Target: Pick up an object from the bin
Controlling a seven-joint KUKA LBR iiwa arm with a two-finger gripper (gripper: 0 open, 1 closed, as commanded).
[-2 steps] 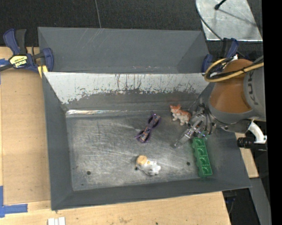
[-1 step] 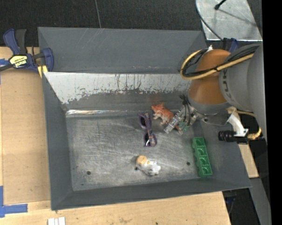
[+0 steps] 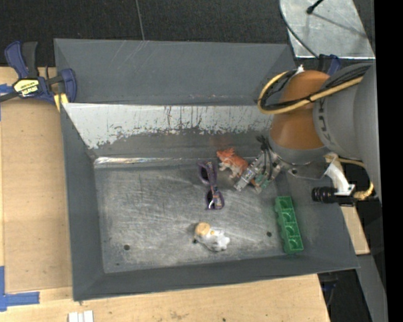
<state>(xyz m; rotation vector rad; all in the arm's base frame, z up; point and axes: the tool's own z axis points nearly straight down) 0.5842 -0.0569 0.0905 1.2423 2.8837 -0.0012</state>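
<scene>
My gripper [image 3: 253, 177] hangs low over the bin's back right part, its fingers pointing down and left. An orange toy figure [image 3: 231, 162] lies right beside the fingertips, on their upper left. A purple pair of toy glasses [image 3: 212, 184] lies a little further left on the bin floor. Whether anything sits between the fingers cannot be made out.
A green block with holes [image 3: 289, 224] lies along the bin's right wall, below the gripper. A small white and tan toy [image 3: 211, 237] rests near the front middle. The arm with its orange cover and cables stands over the right rim.
</scene>
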